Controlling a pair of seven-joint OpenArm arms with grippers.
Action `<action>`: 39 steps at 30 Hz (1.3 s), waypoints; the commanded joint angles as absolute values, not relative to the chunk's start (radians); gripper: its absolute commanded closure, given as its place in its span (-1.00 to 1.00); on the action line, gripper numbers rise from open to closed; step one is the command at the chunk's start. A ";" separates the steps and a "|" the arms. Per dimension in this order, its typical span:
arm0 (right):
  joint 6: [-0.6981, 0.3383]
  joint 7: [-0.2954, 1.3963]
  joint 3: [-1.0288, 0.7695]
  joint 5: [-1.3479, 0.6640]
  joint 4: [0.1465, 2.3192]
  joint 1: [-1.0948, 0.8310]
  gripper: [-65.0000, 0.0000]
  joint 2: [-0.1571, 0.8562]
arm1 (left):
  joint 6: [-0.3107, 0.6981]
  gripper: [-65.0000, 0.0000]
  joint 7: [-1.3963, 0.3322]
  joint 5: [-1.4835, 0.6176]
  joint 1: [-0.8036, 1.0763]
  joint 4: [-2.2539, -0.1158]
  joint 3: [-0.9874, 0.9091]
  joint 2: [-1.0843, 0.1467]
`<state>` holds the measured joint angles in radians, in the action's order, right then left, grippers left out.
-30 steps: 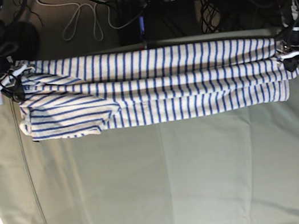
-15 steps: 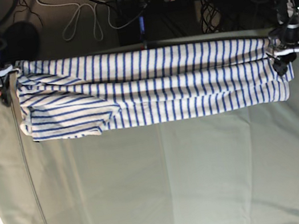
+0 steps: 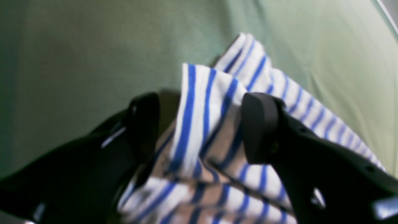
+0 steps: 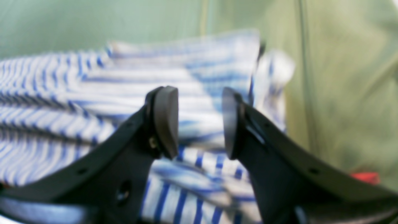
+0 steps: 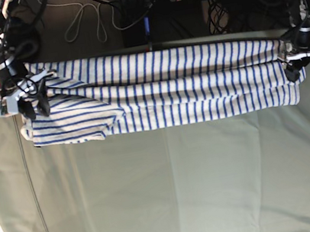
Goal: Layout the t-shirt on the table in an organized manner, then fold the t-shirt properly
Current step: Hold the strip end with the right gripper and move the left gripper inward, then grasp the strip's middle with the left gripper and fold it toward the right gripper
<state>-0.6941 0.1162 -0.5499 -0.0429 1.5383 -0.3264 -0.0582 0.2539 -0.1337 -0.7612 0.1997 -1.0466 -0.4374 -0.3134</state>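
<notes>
The t-shirt [image 5: 162, 87] lies stretched sideways in a long band along the far part of the table [image 5: 174, 190], bunched into lengthwise folds, with one sleeve end rumpled near the base view's left. It looks light, limp and soft — it will sag and crease wherever it is not supported, and a single pinch will drag the rest along the cloth.

The left gripper [image 3: 199, 124] stands apart with a ridge of striped fabric between its fingers; no pinch is visible, so it reads as parted around the fabric rather than clamped. The right gripper [image 4: 199, 121] shows a narrow gap between its pads, hovering over the rumpled end with nothing caught.

Good holds, I judge, are the hem corners and shoulder seams — doubled edges that resist slipping and let both arms spread the shirt flat
</notes>
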 commanded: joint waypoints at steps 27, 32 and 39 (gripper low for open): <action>-0.698 0.079 -0.559 -0.062 1.307 -0.266 0.26 0.013 | 0.262 1.00 -0.124 -0.765 0.334 -1.446 -0.349 -0.260; -0.698 0.079 -0.559 -0.062 1.311 -0.266 0.26 0.013 | 0.260 1.00 -0.189 -0.730 0.390 -1.647 -0.211 -0.243; -0.698 0.079 -0.559 -0.062 1.313 -0.266 0.26 0.015 | 0.252 1.00 -0.196 -0.512 0.326 -1.685 0.108 -0.163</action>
